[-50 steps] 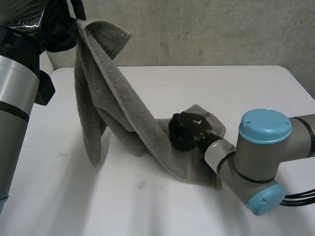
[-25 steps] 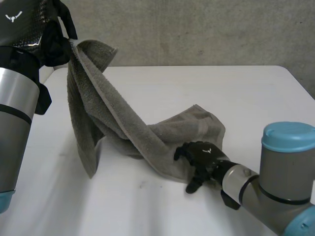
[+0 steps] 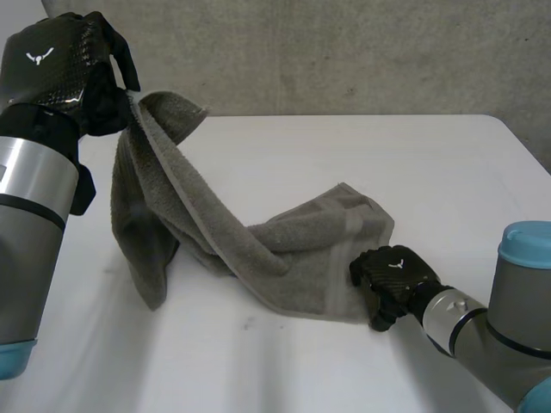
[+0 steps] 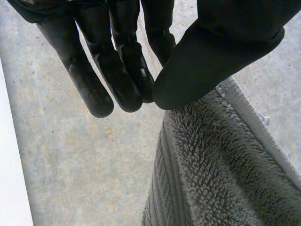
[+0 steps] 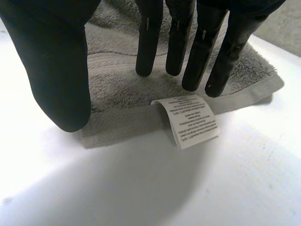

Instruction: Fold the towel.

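1. The white table [image 3: 344,155] stretches wide under both arms.
2. The grey terry towel [image 3: 284,249] is partly lifted. One corner is held high over the table's left side. From there it trails down in a rumpled band, and its other end lies flat on the table towards the right.
3. The black left hand [image 3: 65,69] pinches the raised corner between thumb and fingertips.
4. The black right hand [image 3: 392,271] sits at the edge of the flat end, fingers straight and apart from the thumb, clasping nothing.
5. A white printed care label [image 5: 190,120] curls out from the towel's hem, at the right hand's fingertips.
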Controlling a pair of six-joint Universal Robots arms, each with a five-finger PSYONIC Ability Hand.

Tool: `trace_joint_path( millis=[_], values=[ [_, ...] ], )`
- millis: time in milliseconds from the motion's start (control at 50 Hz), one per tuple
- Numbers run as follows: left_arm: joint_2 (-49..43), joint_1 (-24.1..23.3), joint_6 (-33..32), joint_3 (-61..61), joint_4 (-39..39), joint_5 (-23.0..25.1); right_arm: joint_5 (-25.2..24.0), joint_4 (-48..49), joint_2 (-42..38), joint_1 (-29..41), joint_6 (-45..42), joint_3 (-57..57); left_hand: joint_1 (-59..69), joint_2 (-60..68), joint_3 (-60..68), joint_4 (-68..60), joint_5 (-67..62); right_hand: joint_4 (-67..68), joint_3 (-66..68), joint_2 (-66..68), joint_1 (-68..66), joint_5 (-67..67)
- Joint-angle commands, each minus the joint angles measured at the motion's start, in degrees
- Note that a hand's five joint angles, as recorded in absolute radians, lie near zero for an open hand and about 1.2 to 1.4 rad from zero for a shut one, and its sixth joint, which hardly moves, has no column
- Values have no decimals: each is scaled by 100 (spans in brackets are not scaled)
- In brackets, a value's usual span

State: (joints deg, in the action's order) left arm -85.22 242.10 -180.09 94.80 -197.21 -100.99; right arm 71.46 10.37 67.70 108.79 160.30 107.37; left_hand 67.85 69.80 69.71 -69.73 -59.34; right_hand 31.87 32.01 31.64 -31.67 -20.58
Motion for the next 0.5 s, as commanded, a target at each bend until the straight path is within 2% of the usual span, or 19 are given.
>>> trace_joint_path(
  millis=[20,160,280,500],
  values=[
    [-21,-5,0,4,-2,0,-10,96,-99,19,18,-164,1215,1020,1029,-1027,-1066,748,734,771,-768,-877],
    [-21,4,0,12,-2,0,-10,141,-248,46,18,-287,1215,1020,1029,-1027,-1066,1152,1138,1175,-1172,-1281],
    [-21,4,0,21,-2,0,-10,316,-345,72,18,-471,1215,1020,1029,-1027,-1066,2564,2550,2587,-2585,-2693],
    [-21,31,0,100,-2,0,-18,246,-556,72,18,-577,1215,1020,1029,-1027,-1066,1758,1743,1781,-1778,-1887]
  ],
)
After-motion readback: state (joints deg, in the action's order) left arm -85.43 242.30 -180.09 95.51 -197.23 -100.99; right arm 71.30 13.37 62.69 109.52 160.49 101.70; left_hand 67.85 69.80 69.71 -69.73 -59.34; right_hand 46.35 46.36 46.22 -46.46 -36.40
